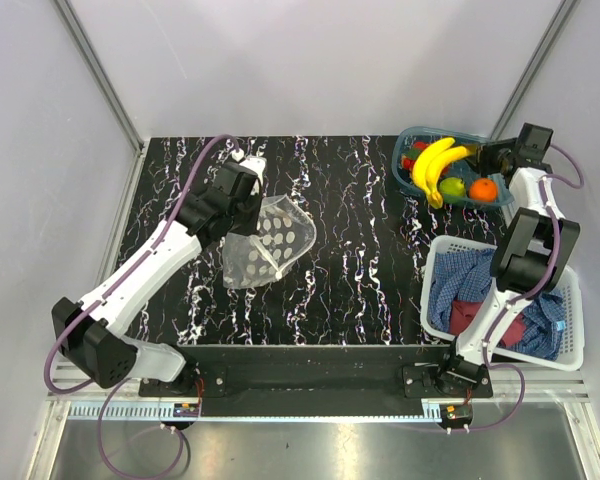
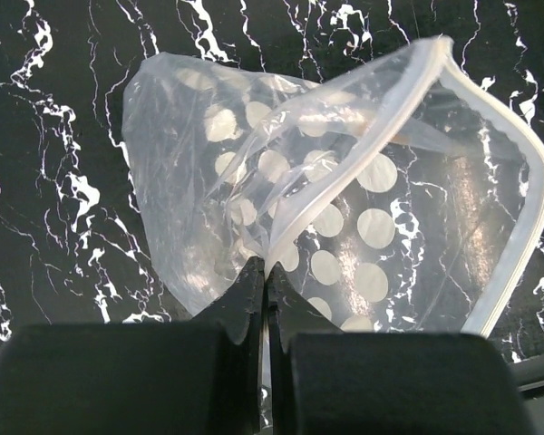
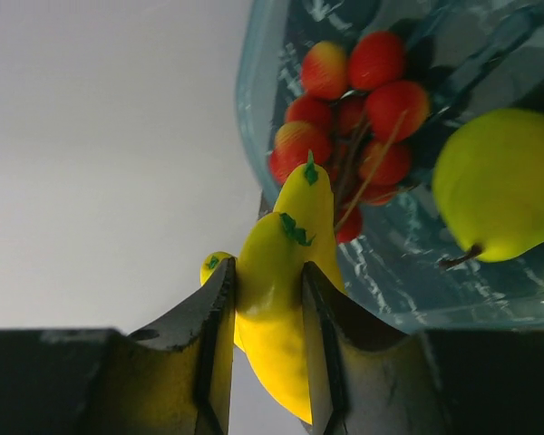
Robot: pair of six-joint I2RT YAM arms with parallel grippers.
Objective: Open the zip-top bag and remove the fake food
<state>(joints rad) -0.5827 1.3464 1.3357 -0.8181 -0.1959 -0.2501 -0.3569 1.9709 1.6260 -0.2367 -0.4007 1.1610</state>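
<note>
The zip-top bag (image 1: 268, 243) is held up left of centre above the surface (image 1: 360, 250). It's clear and floppy with pale round dots all over it, and the white zip strip is gaping open in a big loop, so you can see right into it. Looks like nothing's inside. The left end effector (image 2: 265, 276) has its fingers pinched together on the bag's rim, right on that strip. Way over at the far right corner, the right end effector (image 3: 267, 272) is clamped on the yellow banana (image 1: 435, 165), which lies across the teal tray (image 1: 408, 148). I can't tell if it's resting in there or held just above it. Also in the tray are a red berry cluster (image 3: 354, 91), a green fruit (image 3: 499, 181) and an orange (image 1: 483, 189). The surface is black with white marble veins. A white basket (image 1: 577, 335) with blue and red cloths (image 1: 470, 290) sits near right, and there are plain pale walls (image 1: 320, 60) with metal posts (image 1: 100, 75) all round.
</note>
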